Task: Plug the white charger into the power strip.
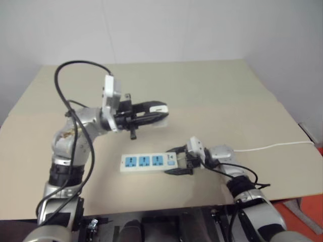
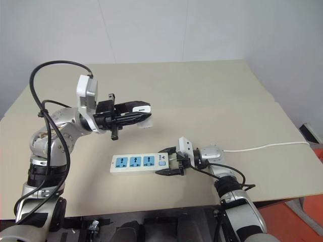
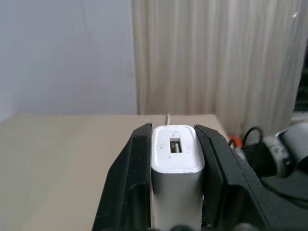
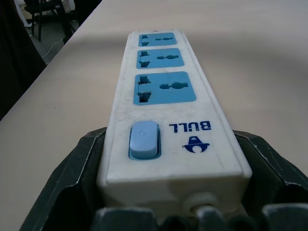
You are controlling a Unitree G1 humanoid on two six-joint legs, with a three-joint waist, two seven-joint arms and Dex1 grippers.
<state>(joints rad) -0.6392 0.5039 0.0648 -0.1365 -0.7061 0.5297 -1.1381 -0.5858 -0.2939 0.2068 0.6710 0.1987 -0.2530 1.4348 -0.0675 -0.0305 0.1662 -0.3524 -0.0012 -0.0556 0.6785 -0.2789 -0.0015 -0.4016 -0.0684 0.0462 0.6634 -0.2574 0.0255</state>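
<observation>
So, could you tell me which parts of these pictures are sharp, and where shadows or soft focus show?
Left wrist view: the white charger between the fingers is sharp, the curtain behind soft. Right wrist view: the power strip is crisp near its switch, its far sockets softer. Left eye view: even light; a faint shadow lies on the table under the left gripper.

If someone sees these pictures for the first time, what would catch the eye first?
First, the left claw, raised above the table and shut on the white charger. Next, the power strip with its three blue sockets, lying flat on the table below it. The right claw clamps its switch end, where the thin white cord leaves.
</observation>
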